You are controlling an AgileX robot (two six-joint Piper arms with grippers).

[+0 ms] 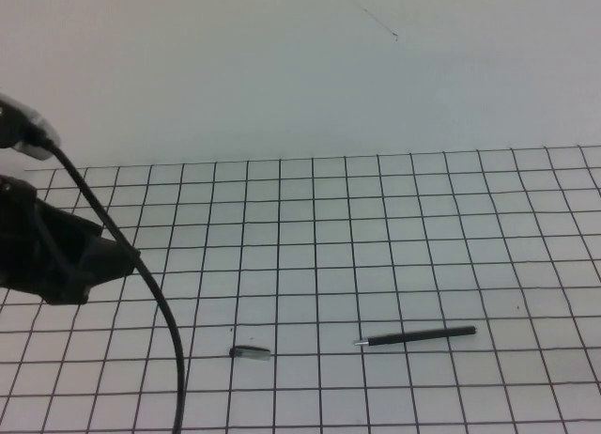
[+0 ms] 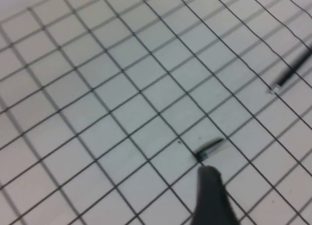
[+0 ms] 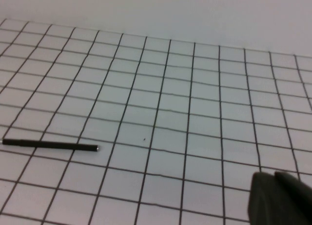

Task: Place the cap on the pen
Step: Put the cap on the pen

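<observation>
Nearest you, the cap (image 1: 251, 353) lies flat on the gridded surface (image 1: 376, 218). At its 3 o'clock, well apart, rests the pen (image 1: 419, 337), silvery tip toward the cap. Your left hand (image 1: 99, 255) hovers at 10 o'clock from the cap; your right hand (image 3: 280, 198) barely shows. Neither one grips anything.

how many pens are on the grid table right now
1. The pen lies uncapped near the table's front, right of centre, its cap apart to its left. The left gripper is nearest the cap; the right gripper hangs off to the pen's side.
</observation>
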